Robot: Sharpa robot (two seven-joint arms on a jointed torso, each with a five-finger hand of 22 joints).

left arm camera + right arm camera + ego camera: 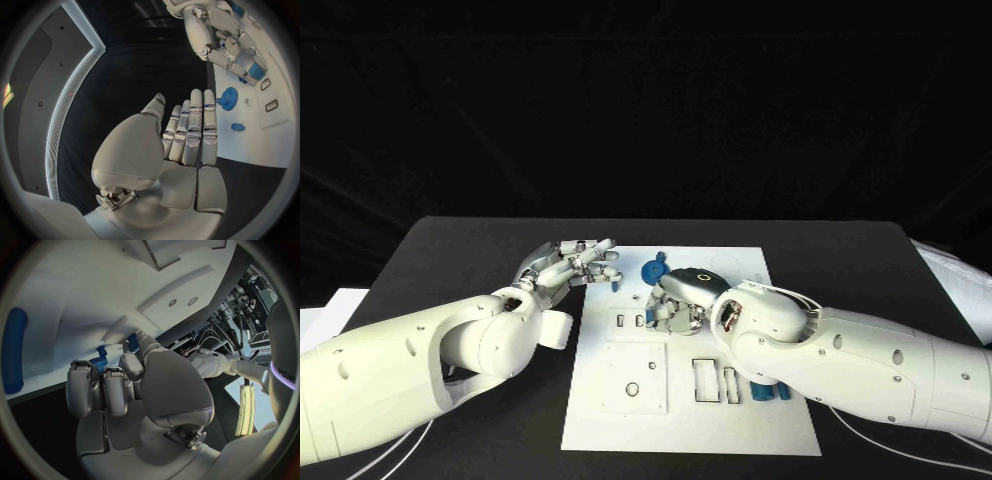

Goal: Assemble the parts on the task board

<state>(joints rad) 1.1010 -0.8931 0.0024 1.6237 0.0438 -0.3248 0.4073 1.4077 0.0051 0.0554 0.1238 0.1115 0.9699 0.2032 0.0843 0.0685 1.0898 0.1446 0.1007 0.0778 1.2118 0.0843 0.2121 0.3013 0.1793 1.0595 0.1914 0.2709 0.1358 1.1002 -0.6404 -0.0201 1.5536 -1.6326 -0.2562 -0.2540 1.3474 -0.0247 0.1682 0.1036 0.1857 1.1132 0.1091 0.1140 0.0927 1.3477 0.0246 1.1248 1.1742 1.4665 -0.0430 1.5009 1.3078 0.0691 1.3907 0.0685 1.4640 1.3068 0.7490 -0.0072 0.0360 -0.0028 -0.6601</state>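
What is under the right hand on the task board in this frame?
The right hand hangs over the white task board, just right of its small middle slots. A blue gear lies beside it, and the left wrist view shows a blue part at its fingers. Whether it grips that part is unclear.

Pretty moody lighting here: the room behind goes pitch black while the task board [689,400] glows bright white under light from above, and the white arms look almost blown out near the bottom edge. The black surface [473,260] soaks up nearly everything, with soft shadows on the board under the right hand [678,300]. Both wrist views bend hard at the rim, and the close-up left hand [187,135] catches glossy highlights.
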